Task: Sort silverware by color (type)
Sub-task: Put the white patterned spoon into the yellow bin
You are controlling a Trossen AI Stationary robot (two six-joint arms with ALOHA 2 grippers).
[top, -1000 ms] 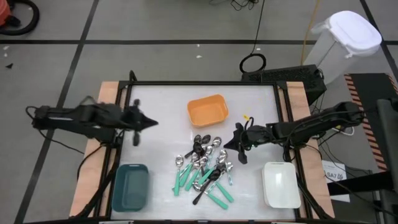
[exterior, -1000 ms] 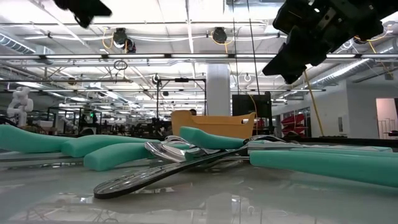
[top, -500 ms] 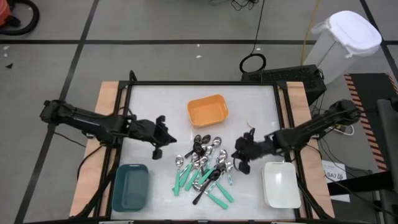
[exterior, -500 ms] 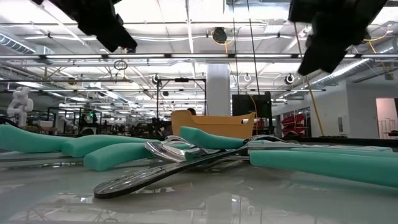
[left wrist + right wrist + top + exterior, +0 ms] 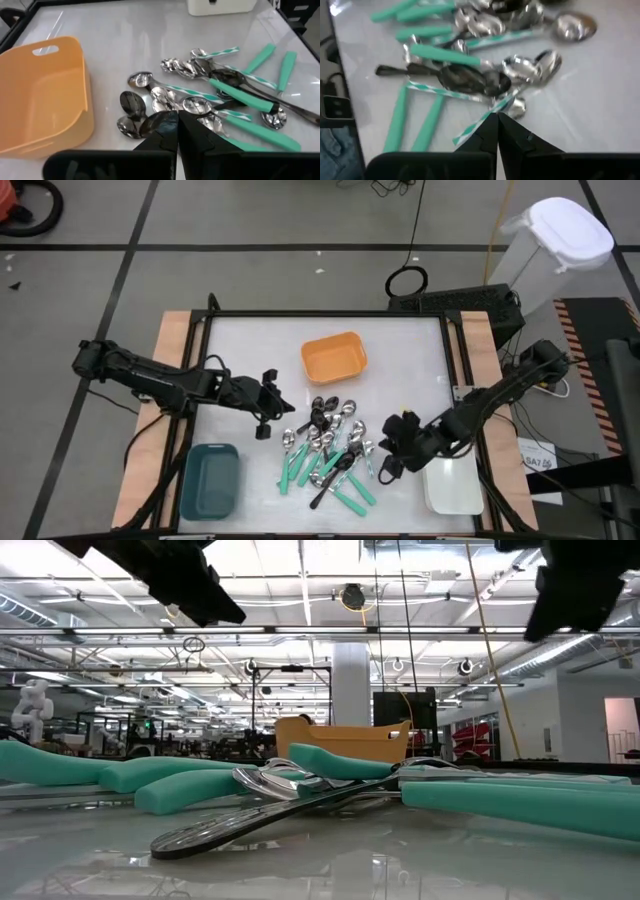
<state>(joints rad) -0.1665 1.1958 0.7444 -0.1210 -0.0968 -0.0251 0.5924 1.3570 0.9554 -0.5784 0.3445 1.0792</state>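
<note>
The silverware (image 5: 330, 448) lies in a loose pile at the table's middle near side: spoons with teal-green handles, spoons with teal-and-white striped handles and black ones (image 5: 210, 95) (image 5: 470, 70) (image 5: 300, 785). My left gripper (image 5: 268, 416) hangs shut just left of the pile, tilted down, its tips (image 5: 177, 120) above the nearest spoon bowls. My right gripper (image 5: 390, 460) hangs shut at the pile's right near side, its tips (image 5: 496, 120) over a striped handle. Both grippers hang clear of the table in the low view.
An orange tray (image 5: 335, 357) stands behind the pile. A teal tray (image 5: 210, 480) sits at the near left and a white tray (image 5: 452, 485) at the near right, partly under my right arm. Bare tabletop (image 5: 250, 350) lies at the far left.
My left gripper has come down and toward the table's right, up to the pile's left side. My right gripper has swung toward the near edge along the pile's right side, turning as it went. Both stayed shut. The spoons have not moved.
</note>
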